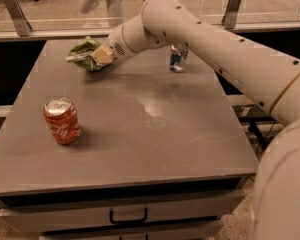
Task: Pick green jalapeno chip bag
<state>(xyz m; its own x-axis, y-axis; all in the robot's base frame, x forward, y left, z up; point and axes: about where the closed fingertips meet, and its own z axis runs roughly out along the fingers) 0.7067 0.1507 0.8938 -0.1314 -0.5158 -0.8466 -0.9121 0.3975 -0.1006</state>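
The green jalapeno chip bag [83, 49] hangs crumpled in my gripper, just above the far left of the grey table [140, 134], its white edge strip facing left. My gripper [101, 57] is at the bag's right side, closed on it and covering part of it. My white arm reaches in from the right across the back of the table.
A red soda can [62, 121] stands upright at the front left. A slim silver-blue can [177, 59] stands at the back, just behind my forearm. A glass rail runs behind the table. A drawer with a handle [128, 216] sits below the front edge.
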